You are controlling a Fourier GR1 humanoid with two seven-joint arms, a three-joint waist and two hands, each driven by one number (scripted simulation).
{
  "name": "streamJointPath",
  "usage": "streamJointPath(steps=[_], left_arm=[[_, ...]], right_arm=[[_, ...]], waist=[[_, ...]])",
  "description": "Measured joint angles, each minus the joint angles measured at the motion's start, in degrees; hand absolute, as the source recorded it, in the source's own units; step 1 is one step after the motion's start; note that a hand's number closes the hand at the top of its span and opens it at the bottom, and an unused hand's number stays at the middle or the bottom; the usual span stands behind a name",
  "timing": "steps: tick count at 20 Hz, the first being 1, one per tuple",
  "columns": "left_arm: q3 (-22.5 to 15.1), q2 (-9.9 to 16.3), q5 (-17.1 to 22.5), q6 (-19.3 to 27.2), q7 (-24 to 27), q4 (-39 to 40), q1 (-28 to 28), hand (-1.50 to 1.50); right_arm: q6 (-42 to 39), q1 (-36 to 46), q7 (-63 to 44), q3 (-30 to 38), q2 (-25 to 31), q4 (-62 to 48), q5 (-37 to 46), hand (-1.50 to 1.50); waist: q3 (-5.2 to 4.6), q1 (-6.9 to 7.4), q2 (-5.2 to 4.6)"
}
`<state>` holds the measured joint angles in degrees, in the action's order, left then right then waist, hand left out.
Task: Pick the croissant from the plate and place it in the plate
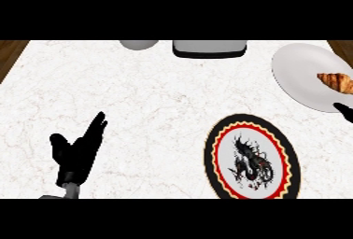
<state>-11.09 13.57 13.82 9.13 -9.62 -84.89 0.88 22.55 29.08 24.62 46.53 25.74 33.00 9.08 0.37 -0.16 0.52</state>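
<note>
We see the golden-brown croissant (335,81) lying on the plain white plate (300,77), right hand (343,110) just beside, its fingers we cannot tell. Left hand (77,149) rests relaxed. We should approach slowly; the dragon-patterned black-rimmed plate (222,140) is bare.

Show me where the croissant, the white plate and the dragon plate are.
croissant (336,81), head view, middle of the pastry.
white plate (300,70), head view, bare surface left of the croissant.
dragon plate (224,140), head view, white inner area, upper left.
</note>
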Motion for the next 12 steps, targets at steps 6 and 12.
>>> streamJointPath(steps=[6, 12], left_arm=[[0.9, -0.3, -0.3, 0.0, -1.5, -0.3, 0.1, 0.0], [1.3, -1.3, -1.6, -0.8, 0.4, -0.2, 0.7, 0.0]], right_arm=[[-0.2, -8.6, -5.9, -5.9, -5.9, 13.4, 1.3, -1.5], [1.3, -16.5, -12.6, -10.9, -11.1, 26.7, 2.4, -1.5]], waist=[[-0.14, -0.61, 0.17], [-0.08, -0.35, 0.11]])
